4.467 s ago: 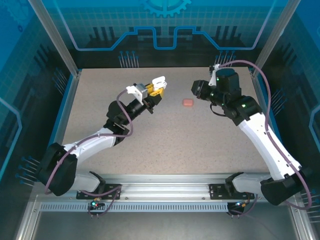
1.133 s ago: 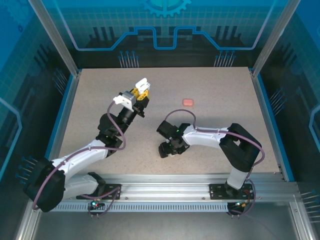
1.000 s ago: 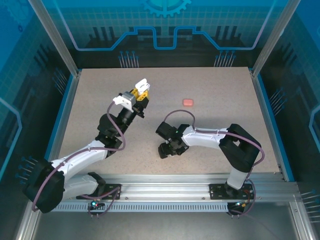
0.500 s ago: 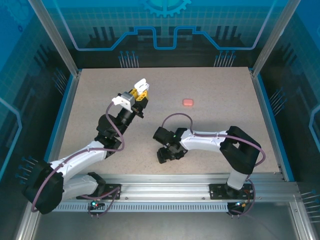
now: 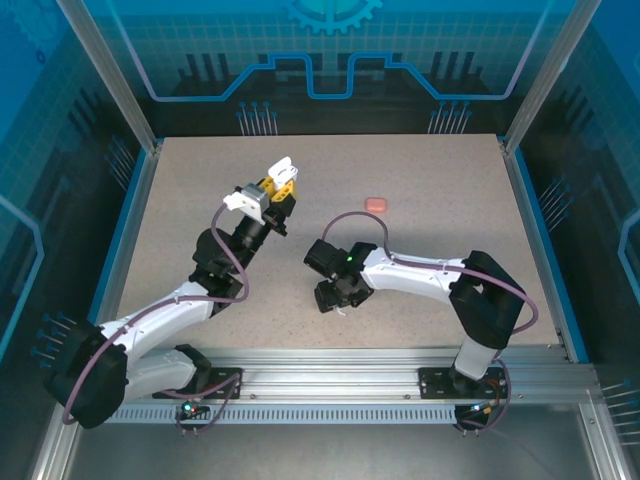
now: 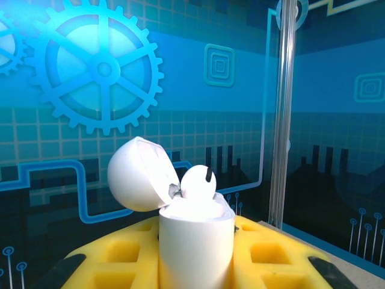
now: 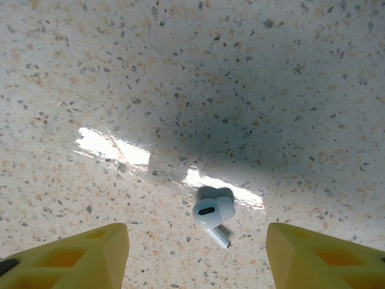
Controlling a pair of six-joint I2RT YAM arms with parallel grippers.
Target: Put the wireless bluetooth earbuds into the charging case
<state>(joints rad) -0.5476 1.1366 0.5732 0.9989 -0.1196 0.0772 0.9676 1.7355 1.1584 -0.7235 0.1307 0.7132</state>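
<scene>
My right gripper: fingers apart over white earbud. Left gripper: clamped on case. I may flick the earbud closing off-centre.

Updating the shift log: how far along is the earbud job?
Done: one white stemmed plastic earbud sits in the open white plastic charging case gripped by the left claw. In hand: the right claw hangs open over a second white earbud lying on the speckled table. Left: grasp it, seat it; the small salmon-pink case farther back lies untouched.
</scene>
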